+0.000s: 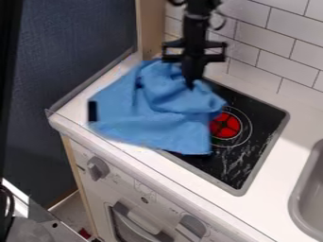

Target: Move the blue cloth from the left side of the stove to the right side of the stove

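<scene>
Below me, a white counter (271, 165) holds a black stovetop (221, 171) in a grey frame, with 1 red burner (225, 125), and a grey sink (312, 194) at right. A blue cloth (164, 113) drapes over part of the stovetop and the counter beside it.

A tool could pass along the table (281, 163) between the stovetop (232, 176) and the sink (295, 201), or come down on the stovetop's sink-side part. The blue cloth (165, 111) obstructs the stovetop's opposite part and the table beside it. The tiled wall (284, 52) bars passage behind the stovetop.
</scene>
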`<state>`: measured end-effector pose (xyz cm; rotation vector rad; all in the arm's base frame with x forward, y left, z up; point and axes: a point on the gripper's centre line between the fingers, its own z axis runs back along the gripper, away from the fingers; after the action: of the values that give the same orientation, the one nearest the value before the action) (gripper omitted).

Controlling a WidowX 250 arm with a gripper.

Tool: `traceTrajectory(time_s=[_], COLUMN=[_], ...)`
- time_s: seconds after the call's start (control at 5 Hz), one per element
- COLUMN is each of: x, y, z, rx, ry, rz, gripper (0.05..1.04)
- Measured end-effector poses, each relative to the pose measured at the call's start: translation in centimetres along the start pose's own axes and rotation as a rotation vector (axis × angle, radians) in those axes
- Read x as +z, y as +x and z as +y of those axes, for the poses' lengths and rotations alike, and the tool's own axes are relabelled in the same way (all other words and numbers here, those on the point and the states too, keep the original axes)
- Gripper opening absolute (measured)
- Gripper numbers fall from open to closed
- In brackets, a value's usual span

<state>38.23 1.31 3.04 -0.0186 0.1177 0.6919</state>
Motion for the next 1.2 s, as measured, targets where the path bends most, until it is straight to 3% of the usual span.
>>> traceTrajectory(time_s=[0.2,0.6,0.8,1.0,1.2], x=[0.8,-3.0,-3.6,-4.5,-1.9], y=[-0.8,-2.4,-3.3,-5.0,-6.9], z=[-2.9,-6.8,-7.5,-7.5,-8.4], rx=[-0.053,-0.169,-0.196,-0.253,-0.327], ry=[-0.040,-0.027,-0.054,-0.079,-0.114], rz=[0.033,0.157,0.189,0.174,0.103], gripper=[0.055,0.059,0.059,0.069,0.204])
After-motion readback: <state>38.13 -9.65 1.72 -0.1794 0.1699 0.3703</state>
